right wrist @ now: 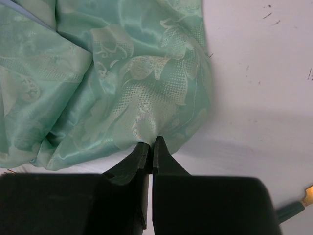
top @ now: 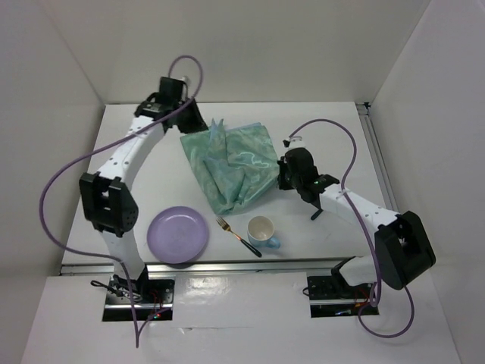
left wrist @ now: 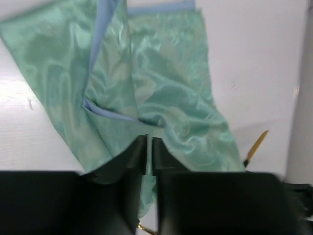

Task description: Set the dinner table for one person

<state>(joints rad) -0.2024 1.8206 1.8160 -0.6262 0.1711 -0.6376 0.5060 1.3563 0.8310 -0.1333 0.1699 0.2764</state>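
Note:
A crumpled teal patterned cloth mat (top: 231, 163) lies on the white dinner table (top: 151, 174) at the middle back. My left gripper (top: 198, 121) is at its far left corner, and in the left wrist view the left gripper (left wrist: 146, 140) is slightly open and empty above the cloth (left wrist: 161, 83). My right gripper (top: 282, 173) is at the cloth's right edge, and in the right wrist view the right gripper (right wrist: 151, 145) is shut on the cloth's hem (right wrist: 122, 88). A purple plate (top: 178, 235), a gold fork (top: 237, 236) and a white and blue cup (top: 262, 231) sit near the front edge.
A dark slim object (top: 317, 214) lies on the table beside the right forearm. A gold-tipped utensil end (right wrist: 304, 199) shows at the right wrist view's lower right. Metal rails (top: 377, 159) run along the table's right and front edges. White walls enclose three sides.

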